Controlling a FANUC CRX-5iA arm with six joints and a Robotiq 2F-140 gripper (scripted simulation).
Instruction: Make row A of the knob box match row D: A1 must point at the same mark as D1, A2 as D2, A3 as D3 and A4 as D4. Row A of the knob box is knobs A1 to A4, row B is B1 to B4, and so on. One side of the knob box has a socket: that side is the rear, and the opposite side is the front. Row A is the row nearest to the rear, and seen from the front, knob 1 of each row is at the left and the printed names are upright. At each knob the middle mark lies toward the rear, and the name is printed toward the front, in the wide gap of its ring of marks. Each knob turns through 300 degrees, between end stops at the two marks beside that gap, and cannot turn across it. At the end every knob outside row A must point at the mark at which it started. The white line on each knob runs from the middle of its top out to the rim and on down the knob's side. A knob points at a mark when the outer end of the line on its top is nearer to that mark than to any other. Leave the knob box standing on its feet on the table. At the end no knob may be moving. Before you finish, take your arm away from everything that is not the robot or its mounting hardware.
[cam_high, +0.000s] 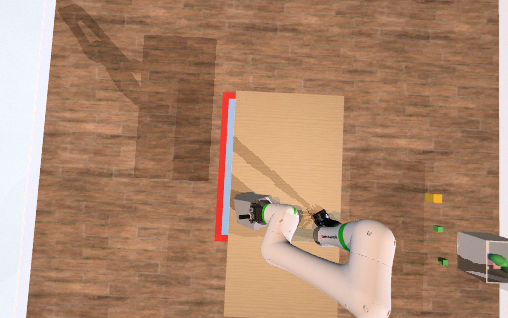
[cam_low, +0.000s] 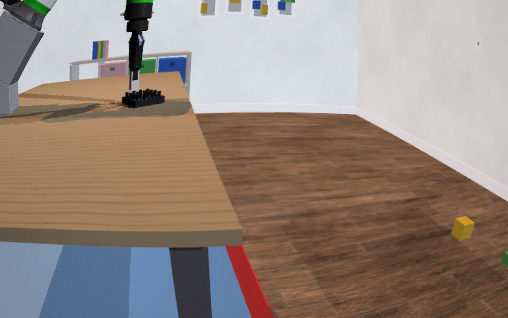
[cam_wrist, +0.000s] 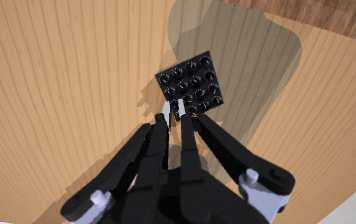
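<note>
Wooden floor (cam_high: 125, 250) fills most of the top view, with a long pale table (cam_high: 290, 130) in the middle and a red and blue strip (cam_high: 224, 165) along one long edge. The arm (cam_high: 320, 260) reaches in from the table's lower end, its base block (cam_high: 250, 210) close to the strip side. The knob box (cam_high: 322, 217) shows as a small dark patch mostly under the wrist, nearer the table's far long edge than the strip. Most of the table above it is bare wood. A yellow cube (cam_high: 433, 198) lies well apart on the floor.

From the exterior view, the knob box (cam_low: 143, 98) stands on the table (cam_low: 100, 165) near the far end and close to the right-hand edge, with floor (cam_low: 350, 190) open beyond that edge up to the wall. The gripper (cam_low: 134, 82) hangs straight down over the box's left part.

In the wrist view, the knob box (cam_wrist: 190, 89) sits square-on but turned diamond-wise, sixteen knobs in four rows. The gripper (cam_wrist: 175, 111) is narrowed at the corner of the box nearest the camera, its pale fingertips either side of a corner knob (cam_wrist: 176, 105); whether they press on it cannot be told, and the printed names are too small to read. Bare table (cam_wrist: 75, 75) lies to the left, and floor shows past the table's edge at top right.
</note>
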